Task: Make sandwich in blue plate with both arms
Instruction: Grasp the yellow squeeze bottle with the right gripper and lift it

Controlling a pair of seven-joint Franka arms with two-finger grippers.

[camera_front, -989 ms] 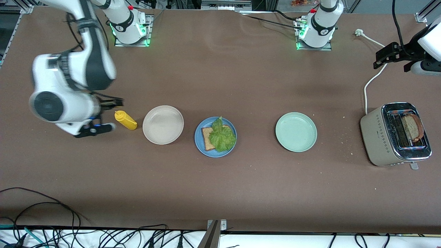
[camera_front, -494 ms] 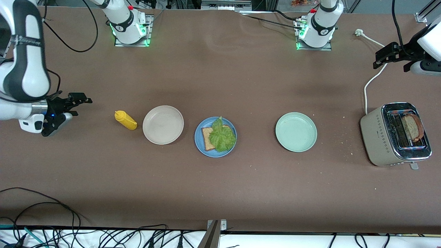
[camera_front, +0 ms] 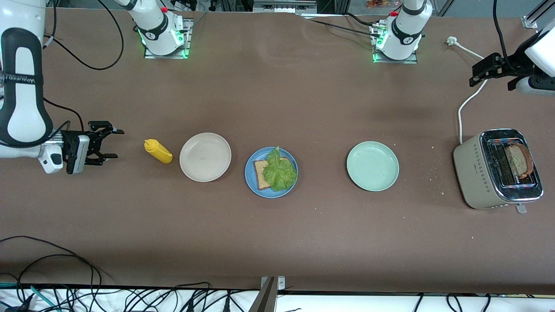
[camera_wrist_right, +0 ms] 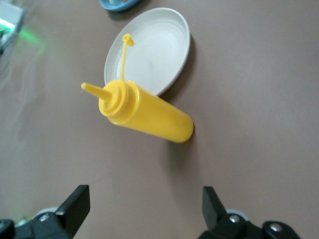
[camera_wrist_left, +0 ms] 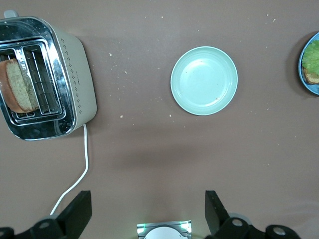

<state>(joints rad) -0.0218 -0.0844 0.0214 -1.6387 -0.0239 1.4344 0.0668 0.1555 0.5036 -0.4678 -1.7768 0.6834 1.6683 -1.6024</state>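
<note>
On blue plate (camera_front: 271, 190): brown bread slice (camera_front: 260, 172) w/ ruffled lettuce (camera_front: 279, 172) atop.

right claw (camera_front: 112, 143) moving toward yellow bottle (camera_front: 158, 151), now level

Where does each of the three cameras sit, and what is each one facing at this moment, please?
Front view: high across the table, facing both arms' bases; shows the blue plate, the right tool open near the yellow bottle, and the left tool above the toaster.
Left wrist view: looks down on the toaster and pale green plate; its own fingertips show.
Right wrist view: faces the yellow bottle and beige plate; its fingertips show.
Shared: front and left wrist views both show the toaster.
</note>
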